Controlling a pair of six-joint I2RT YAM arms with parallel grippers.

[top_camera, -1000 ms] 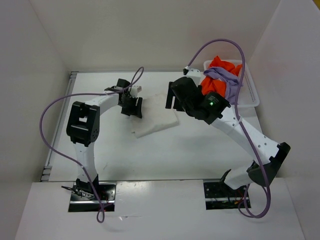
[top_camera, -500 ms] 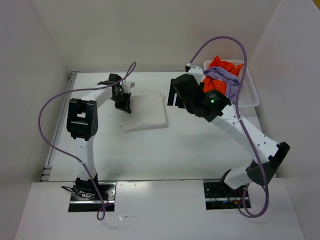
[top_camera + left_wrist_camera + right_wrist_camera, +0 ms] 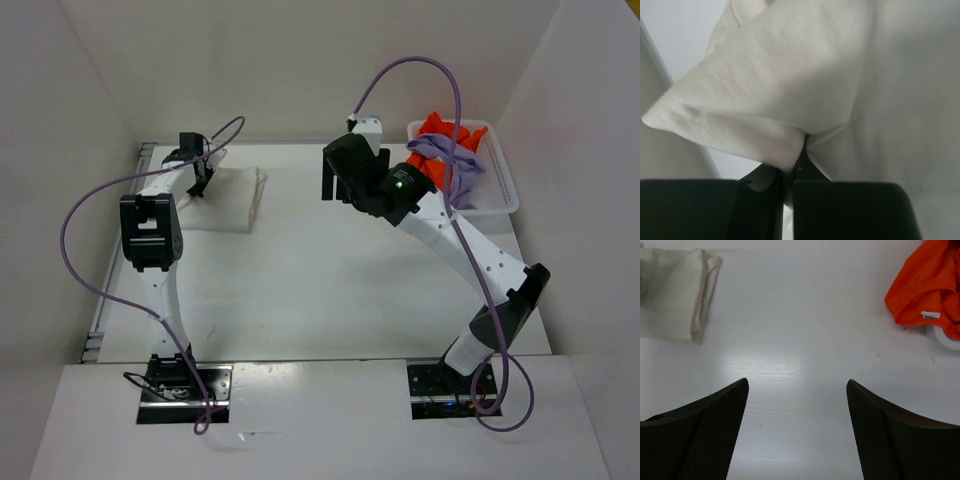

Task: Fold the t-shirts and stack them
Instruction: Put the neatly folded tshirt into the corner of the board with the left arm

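Note:
The white t-shirt (image 3: pixel 228 198) lies folded at the far left of the table. My left gripper (image 3: pixel 197 178) is shut on its left edge; in the left wrist view a fold of the white t-shirt (image 3: pixel 790 75) is pinched between the dark fingers of the left gripper (image 3: pixel 790 172). The orange t-shirt (image 3: pixel 440 132) and the lavender t-shirt (image 3: pixel 450 155) are bunched in the basket. My right gripper (image 3: pixel 335 185) hangs open over bare table with nothing between its fingers. The right wrist view shows the right gripper (image 3: pixel 797 390), the white t-shirt (image 3: pixel 675 295) and the orange t-shirt (image 3: pixel 930 285).
A white mesh basket (image 3: pixel 497 205) stands at the back right corner, its rim (image 3: pixel 942 337) under the orange cloth. White walls close the table on the left, back and right. Purple cables loop above both arms.
My left gripper shut on the white t-shirt and dragged it from the table's middle to the far left. The right gripper drifted left and back, still open.

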